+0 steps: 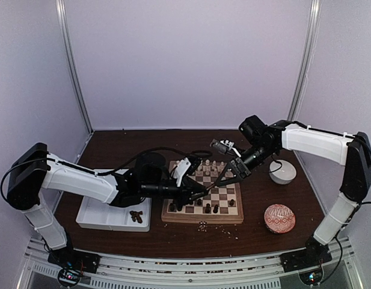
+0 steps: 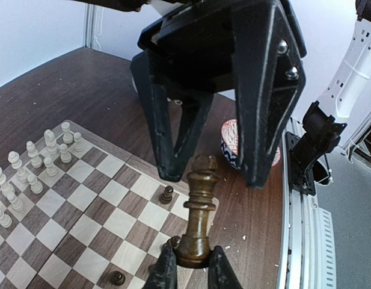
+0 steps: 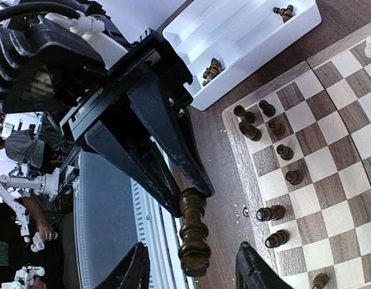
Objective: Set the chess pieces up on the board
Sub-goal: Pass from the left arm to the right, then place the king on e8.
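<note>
1. Nearest the lens in the left wrist view, you had a tall dark piece upright over the board. The left jaws pinched its base, their fingertips pressed against it on both sides.
2. Your right jaws stood spread wide, one finger on either side of that same piece and neither touching it as far as the pictures showed. It looked like a hand-over partly done.
3. The cream-white set was lined up in two rows along the board's 12 o'clock side. That half looked finished or close to it, though the men were too small to count.
4. The dark set was only partly placed. A handful of dark men sat along the 6 o'clock edge.
5. More dark men waited in the white tray at 9 o'clock of the board, so you had several left to bring across.
6. The worktop was dark brown wood. Pale crumbs lay at the board's 6 o'clock, a white bowl at 2 o'clock and a red-patterned bowl at 4 o'clock.
7. Around you were plain pale walls, two metal posts and a metal rail at the near edge.
</note>
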`<state>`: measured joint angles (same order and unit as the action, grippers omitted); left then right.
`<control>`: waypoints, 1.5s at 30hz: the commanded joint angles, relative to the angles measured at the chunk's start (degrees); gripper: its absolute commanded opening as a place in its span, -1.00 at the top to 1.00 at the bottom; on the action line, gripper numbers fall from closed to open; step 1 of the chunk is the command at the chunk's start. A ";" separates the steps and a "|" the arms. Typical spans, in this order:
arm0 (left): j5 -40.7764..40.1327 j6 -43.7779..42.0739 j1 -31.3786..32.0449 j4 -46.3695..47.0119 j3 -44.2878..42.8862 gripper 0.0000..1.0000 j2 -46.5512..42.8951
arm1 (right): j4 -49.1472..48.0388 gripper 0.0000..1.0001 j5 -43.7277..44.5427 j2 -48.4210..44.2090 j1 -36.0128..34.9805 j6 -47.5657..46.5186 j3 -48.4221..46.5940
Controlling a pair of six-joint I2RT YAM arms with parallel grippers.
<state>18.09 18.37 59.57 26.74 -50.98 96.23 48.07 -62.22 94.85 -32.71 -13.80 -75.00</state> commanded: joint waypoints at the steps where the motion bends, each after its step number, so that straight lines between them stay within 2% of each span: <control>1: 0.12 0.70 -0.07 3.84 -0.26 0.81 -0.69 | -2.03 0.08 -2.47 0.39 -0.88 1.89 0.47; 13: -0.93 1.14 -0.07 4.33 0.31 0.81 -0.51 | -3.32 0.57 -6.15 2.28 -1.47 3.72 0.78; 16: -1.86 1.21 -0.07 3.81 0.29 0.68 -0.55 | -3.55 0.70 -4.49 1.70 -1.48 3.56 0.32; 19: -5.76 0.80 -0.14 0.34 0.80 0.43 -2.14 | 1.30 0.74 2.08 2.03 -1.69 -0.67 -3.26; 23: -11.99 0.46 -1.23 -4.02 5.08 0.32 -9.58 | 7.15 0.76 12.08 2.73 -3.39 -6.46 -8.62; 29: -22.42 0.56 -3.50 -11.63 11.70 0.28 -23.69 | 11.81 0.78 28.92 5.15 -12.28 -12.70 -14.25; 35: -31.56 1.73 -6.65 -20.10 15.00 0.25 -34.47 | 14.71 0.79 38.62 11.19 -19.07 -14.33 -19.74; 38: -35.15 3.27 -6.97 -20.98 16.86 0.25 -37.74 | 17.29 0.79 41.88 15.04 -21.38 -14.94 -23.47; 45: -36.39 5.13 -7.10 -20.28 19.62 0.25 -40.09 | 19.64 0.79 48.63 20.12 -24.39 -15.29 -26.88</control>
<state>-15.73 21.85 52.82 5.89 -32.47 57.19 64.51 -20.18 113.73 -55.94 -28.18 -99.50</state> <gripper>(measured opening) 0.376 0.142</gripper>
